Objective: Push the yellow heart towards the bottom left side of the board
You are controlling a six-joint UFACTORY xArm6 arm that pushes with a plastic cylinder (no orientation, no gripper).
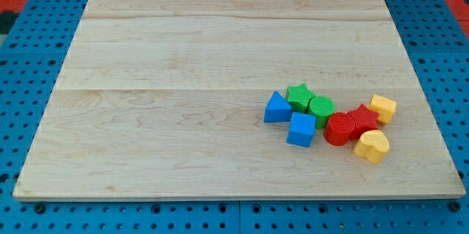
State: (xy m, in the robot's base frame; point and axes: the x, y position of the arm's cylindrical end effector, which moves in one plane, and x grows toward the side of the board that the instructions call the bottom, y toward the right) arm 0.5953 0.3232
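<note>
The yellow heart [372,146] lies on the wooden board [183,80] at the lower right, at the right end of a cluster of blocks. It touches the red round block [339,129] on its left and sits just below the red star [363,119]. My tip does not show in the camera view, and no part of the rod is visible.
In the same cluster are a yellow hexagon-like block [382,108], a green star [298,96], a green round block [321,108], a blue triangle [276,108] and a blue cube [301,129]. A blue pegboard [22,80] surrounds the board.
</note>
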